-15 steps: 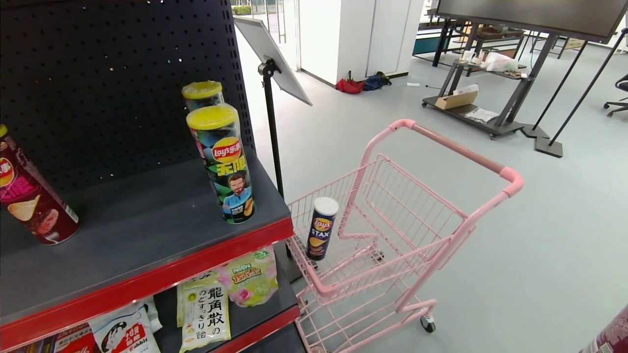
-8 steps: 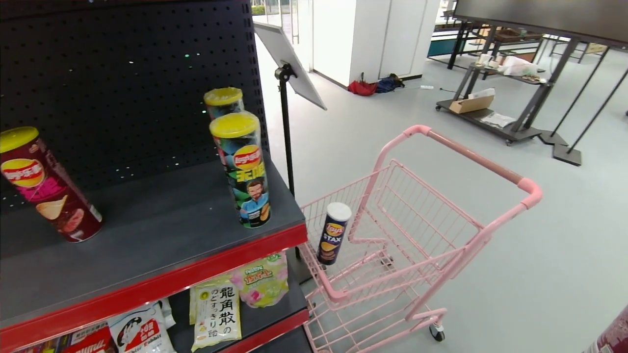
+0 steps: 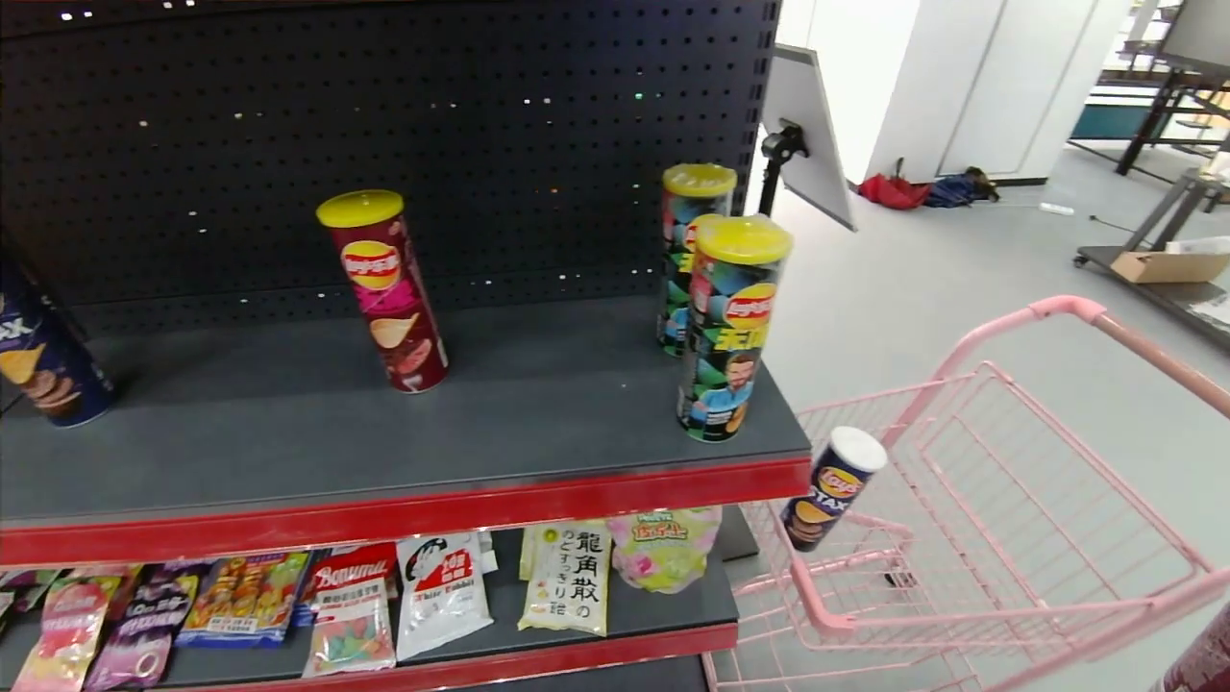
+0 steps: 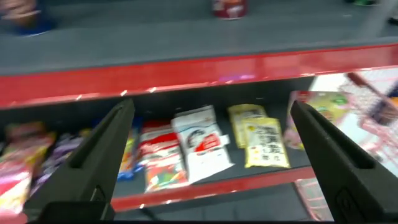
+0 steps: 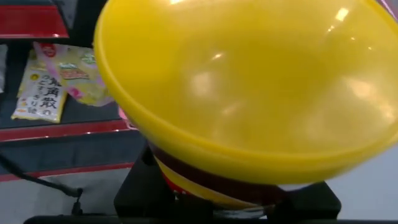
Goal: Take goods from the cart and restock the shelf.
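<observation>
My right jaws pinch a yellow-lidded can (image 5: 249,93) near its base, apparently upright, beside the cart (image 3: 1009,461); the shelf (image 3: 538,404) lies up and leftward of it, while my left jaws, spread and empty, face the packets (image 4: 199,146) below.

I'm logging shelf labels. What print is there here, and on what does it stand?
Brand print is located, not quoted.
Maroon can: round logo, readable.
Front patterned can: logo and big characters, readable.
Rear patterned can: mostly hidden.
Cart can: logo with word beneath, readable.
Blue shelf can: cut off.
Yellow packet: large characters, readable; other packets too small.
Held can: bare lid, none.
</observation>
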You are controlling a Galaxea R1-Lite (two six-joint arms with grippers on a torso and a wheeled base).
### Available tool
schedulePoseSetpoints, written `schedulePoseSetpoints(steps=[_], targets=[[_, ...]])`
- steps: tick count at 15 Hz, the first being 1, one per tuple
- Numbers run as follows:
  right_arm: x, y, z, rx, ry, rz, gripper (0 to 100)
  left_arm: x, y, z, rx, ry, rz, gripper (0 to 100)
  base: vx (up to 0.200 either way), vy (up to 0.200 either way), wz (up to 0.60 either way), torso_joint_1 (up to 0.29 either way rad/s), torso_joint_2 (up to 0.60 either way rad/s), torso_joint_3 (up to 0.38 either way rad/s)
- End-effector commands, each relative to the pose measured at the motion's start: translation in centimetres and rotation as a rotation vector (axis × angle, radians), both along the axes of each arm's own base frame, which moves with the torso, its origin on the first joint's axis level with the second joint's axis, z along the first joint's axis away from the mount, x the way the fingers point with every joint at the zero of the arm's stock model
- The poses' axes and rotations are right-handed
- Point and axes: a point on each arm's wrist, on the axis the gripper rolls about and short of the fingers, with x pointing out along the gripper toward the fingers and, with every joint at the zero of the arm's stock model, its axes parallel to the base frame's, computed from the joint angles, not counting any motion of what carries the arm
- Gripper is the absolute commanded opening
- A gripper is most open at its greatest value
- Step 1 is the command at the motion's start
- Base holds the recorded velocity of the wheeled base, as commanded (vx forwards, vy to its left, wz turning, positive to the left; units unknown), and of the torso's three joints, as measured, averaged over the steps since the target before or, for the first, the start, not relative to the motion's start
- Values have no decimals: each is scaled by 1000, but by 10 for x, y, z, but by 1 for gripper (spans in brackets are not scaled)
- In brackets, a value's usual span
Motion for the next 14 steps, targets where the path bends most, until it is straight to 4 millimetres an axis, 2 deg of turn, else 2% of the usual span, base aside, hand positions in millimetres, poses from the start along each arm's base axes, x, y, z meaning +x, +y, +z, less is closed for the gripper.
schedulePoseSetpoints(steps=[1, 7, 9, 14], targets=[[-1, 0, -2, -2, 0, 2, 0, 0, 0, 0, 0, 2, 0, 100, 0, 0, 600, 2, 7, -2], [-28, -3, -22, 16, -103, 17, 0, 0, 0, 0, 3, 1, 0, 100, 0, 0, 0, 0, 0, 0], [-34, -4, -30, -17, -122, 26, 0, 0, 0, 0, 5, 1, 0, 100, 0, 200, 0, 0, 5, 0], [-34, -4, -29, -31, -132, 36, 0, 0, 0, 0, 3, 1, 0, 100, 0, 200, 0, 1, 1, 1]])
